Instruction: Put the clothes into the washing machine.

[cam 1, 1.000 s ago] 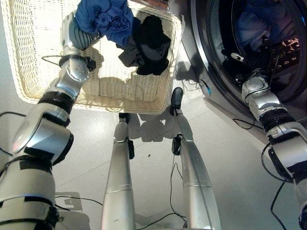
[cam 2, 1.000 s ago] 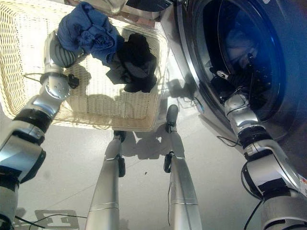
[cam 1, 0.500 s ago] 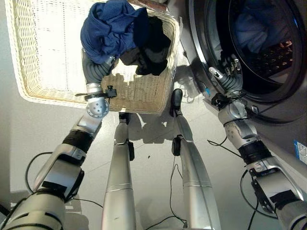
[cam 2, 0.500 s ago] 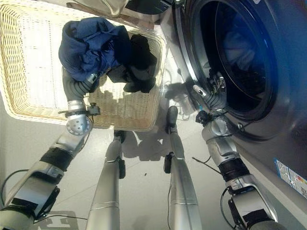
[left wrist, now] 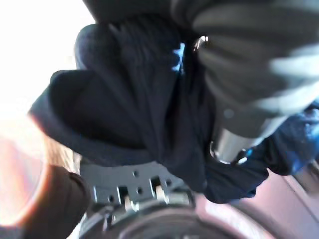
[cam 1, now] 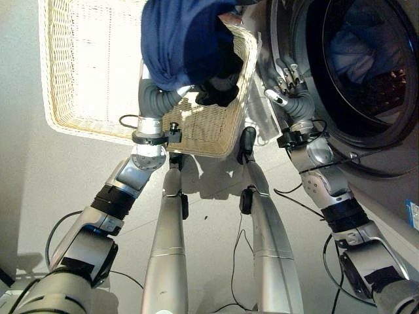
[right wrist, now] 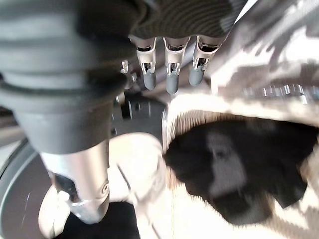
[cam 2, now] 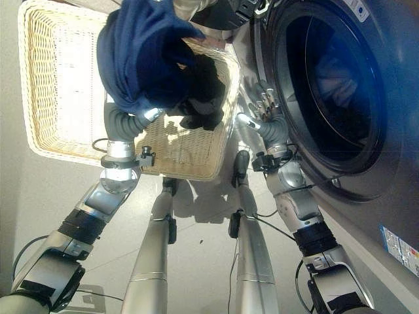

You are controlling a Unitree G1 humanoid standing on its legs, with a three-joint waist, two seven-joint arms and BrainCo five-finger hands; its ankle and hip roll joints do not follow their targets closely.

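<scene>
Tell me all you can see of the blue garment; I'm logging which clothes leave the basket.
The blue garment is dark blue soft cloth, bunched into a loose, creased bundle. It hangs from the left hand, whose fingers are buried in the folds, lifted above the wicker basket. It hides part of the black clothes lying in the basket, beside the washing machine.

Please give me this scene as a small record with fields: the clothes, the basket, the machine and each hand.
blue garment: lifted above the basket, bunched on the left hand
black garment: lying in the basket's corner nearest the machine
wicker basket: on the floor
washing machine: door opening faces the robot, clothes inside
right hand: fingers straight, empty, between basket and machine
</scene>
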